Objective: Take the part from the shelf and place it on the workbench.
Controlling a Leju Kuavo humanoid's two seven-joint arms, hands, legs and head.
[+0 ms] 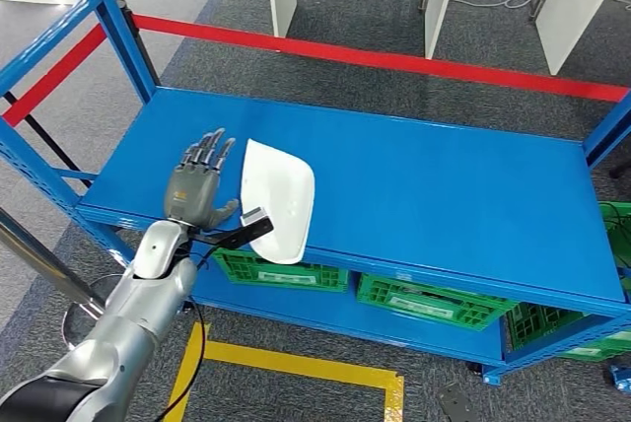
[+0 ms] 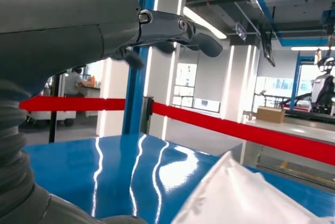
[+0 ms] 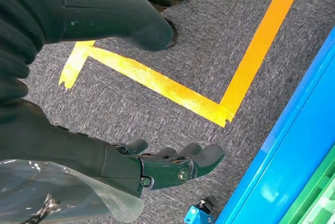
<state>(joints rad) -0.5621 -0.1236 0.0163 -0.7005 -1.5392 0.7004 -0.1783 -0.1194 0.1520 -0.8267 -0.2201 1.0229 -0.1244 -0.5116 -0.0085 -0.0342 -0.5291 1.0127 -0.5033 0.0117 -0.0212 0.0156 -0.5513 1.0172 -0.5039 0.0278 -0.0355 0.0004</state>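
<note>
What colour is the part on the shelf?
White, in a clear bag; the part shows best in the head view, lying on the blue shelf.

Blue shelf (image 1: 447,185) carries 1 white part (image 1: 279,200) near its front edge.

No readable txt, labels, brand names or nos. in any view. White part (image 1: 277,199), just beside the left hand (image 1: 196,188) on its thumb side, is blank on the face shown. Green crates (image 1: 433,300) under the blue shelf (image 1: 447,195) have pale strips on the front, too small to read. Floor by the right hand (image 3: 158,169) has yellow tape lines (image 3: 169,90), plain, no lettering.
</note>
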